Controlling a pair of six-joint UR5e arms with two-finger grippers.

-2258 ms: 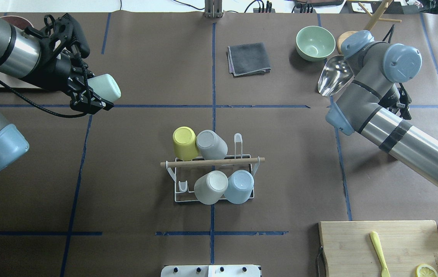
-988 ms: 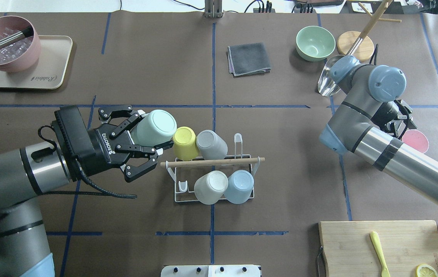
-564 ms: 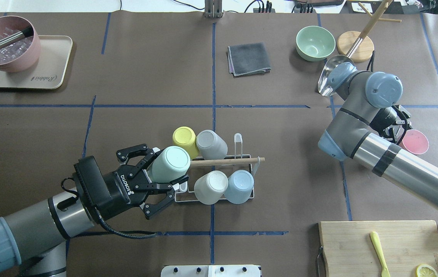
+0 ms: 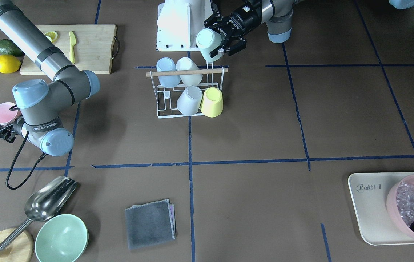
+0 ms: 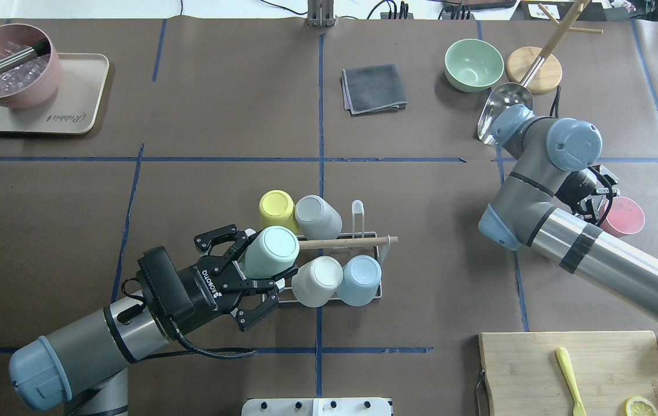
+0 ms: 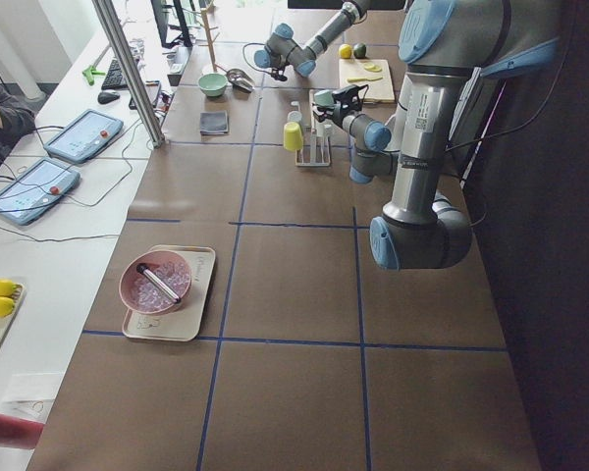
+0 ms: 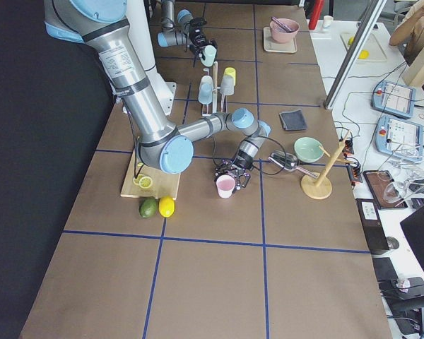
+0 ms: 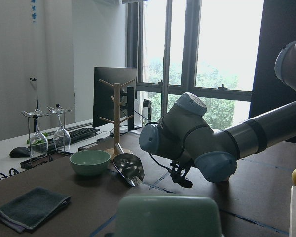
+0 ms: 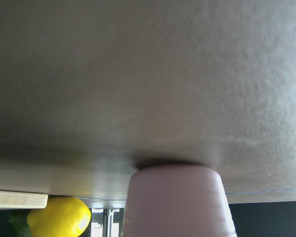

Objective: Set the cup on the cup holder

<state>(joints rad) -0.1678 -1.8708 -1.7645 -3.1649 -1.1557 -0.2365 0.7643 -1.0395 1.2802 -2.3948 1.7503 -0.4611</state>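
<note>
The cup holder is a white wire rack with a wooden rod, mid-table; it also shows in the front view. It holds yellow, grey, off-white and light blue cups. My left gripper is shut on a mint green cup, tilted over the rack's near-left corner and the rod's left end. The cup fills the bottom of the left wrist view. My right gripper is against a pink cup standing on the table; its jaws are hidden.
A grey cloth, green bowl, metal scoop and wooden stand sit at the back. A tray with a pink bowl is at the back left. A cutting board with lemons is at the near right.
My left arm has carried the mint cup from the far left down to the rack's near-left corner. My right arm has come down and closed in on the pink cup.
</note>
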